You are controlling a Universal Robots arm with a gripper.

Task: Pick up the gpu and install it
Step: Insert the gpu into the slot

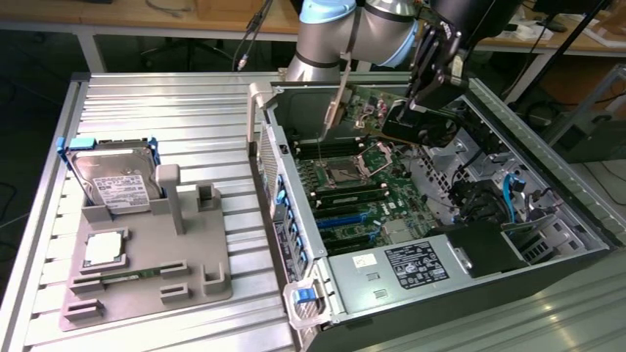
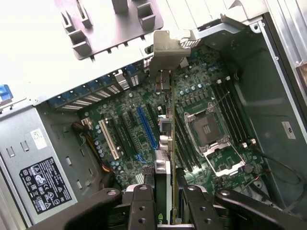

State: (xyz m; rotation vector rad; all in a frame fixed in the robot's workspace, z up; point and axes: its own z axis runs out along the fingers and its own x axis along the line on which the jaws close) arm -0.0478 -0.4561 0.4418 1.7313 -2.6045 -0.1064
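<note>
Your hand [image 1: 423, 99] has the gpu [image 1: 364, 106] clamped and hanging in the air over the open computer case [image 1: 577, 198], at the far end of it, above the motherboard [image 1: 342, 183] and clear of everything below. From the wrist you see it edge-on: the gpu [image 2: 169, 120] runs as a thin line straight out from the hand [image 2: 167, 203]. The black fingers [image 2: 143, 201] are closed against its two faces. They hold the end away from the silver end bracket [image 2: 168, 45].

Look at the card itself. It is a flat green circuit board, and the bright metal bracket [image 1: 336, 110] hangs down along one short end. A dark block sits close by the hand; I take that for the cooler. In the wrist view it floats over the board between the CPU socket [image 2: 206, 127] and the blue slot [image 2: 146, 127], touching neither.

How will it handle? It looks light and stiff, I'd judge, but fragile. The board won't bend kindly, and the small parts on its faces won't like being squeezed. The contact edge looks like the part to keep off anything hard. Gripping across the faces, as you have it, seems a sound hold. A card held by one end could twist in the pads, though, so treat the grip as firm but not locked.

Off on the desk [image 1: 176, 103], the hard drive [image 1: 113, 180] stands in the grey fixture [image 1: 186, 271], well apart from the case.
</note>
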